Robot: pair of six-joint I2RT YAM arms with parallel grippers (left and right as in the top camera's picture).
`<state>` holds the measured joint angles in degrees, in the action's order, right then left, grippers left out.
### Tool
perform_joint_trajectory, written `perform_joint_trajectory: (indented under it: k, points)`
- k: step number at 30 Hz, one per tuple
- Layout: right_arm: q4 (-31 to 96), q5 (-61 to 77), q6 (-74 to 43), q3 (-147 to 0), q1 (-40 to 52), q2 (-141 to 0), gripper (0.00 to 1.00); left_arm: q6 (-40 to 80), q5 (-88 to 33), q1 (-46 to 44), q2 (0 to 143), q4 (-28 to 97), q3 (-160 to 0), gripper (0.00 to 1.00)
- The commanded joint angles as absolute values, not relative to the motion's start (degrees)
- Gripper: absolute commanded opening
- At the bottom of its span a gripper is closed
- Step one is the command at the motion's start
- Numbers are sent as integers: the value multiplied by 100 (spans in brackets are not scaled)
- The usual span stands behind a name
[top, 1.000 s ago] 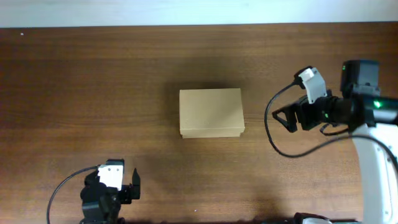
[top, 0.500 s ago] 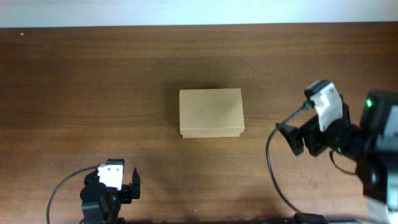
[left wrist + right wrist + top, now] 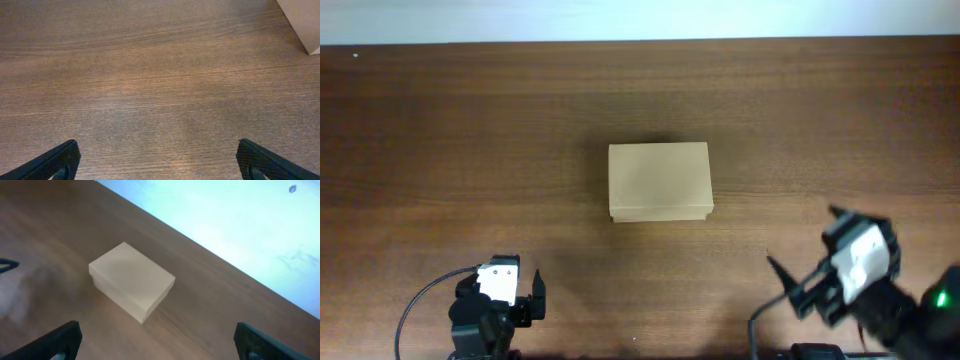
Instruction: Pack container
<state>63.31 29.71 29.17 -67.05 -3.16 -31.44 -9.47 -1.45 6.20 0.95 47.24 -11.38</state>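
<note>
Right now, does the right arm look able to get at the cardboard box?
Probably yes: the right pincer stands open, facing the closed cardboard box, and nothing shows on the wooden table between them.

Matt cardboard container [image 3: 659, 181], wood-grain table [image 3: 470, 150]

Left wrist view: container [image 3: 300, 20] clipped by the top-right corner, only one pale edge shows. Left gripper [image 3: 157, 157] fingers [image 3: 57, 162] cut by the bottom edge, tips only. Right wrist view soft all over. Right gripper [image 3: 157, 340] likewise tips only; dark sliver [image 3: 7, 265] at left edge, can't tell what. Overhead: right arm [image 3: 860, 265] blurred and cut at the bottom-right corner, left arm [image 3: 490, 315] cut at bottom. Lid [image 3: 658, 175] down, inside hidden. Speck [image 3: 356, 55] at top-left of table [image 3: 420, 150] too small to tell.
</note>
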Motion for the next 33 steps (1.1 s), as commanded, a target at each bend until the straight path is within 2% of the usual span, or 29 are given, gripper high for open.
perform_joint_trajectory:
  k: [1,9,12,15,20,33]
  points:
    - [6038,3114,2958,-5782,-263,-2456,99,-1061,-123,655,30,4711,-1094,100]
    - [4665,3085,2943,-3732,-263,-963,99,-1061,-123,655,30,4711,-1094,100]
    - [4187,2751,2447,-3186,-263,-716,99,-1061,-123,655,30,4711,-1094,100]
    - [3739,2338,2032,-2753,-263,-613,99,-1061,-123,655,30,4711,-1094,100]
    - [3214,1848,2012,-2182,-263,-607,99,-1061,-123,655,30,4711,-1094,100]
    - [2493,456,965,-1111,-263,-607,99,-1061,-123,655,30,4711,-1094,100]
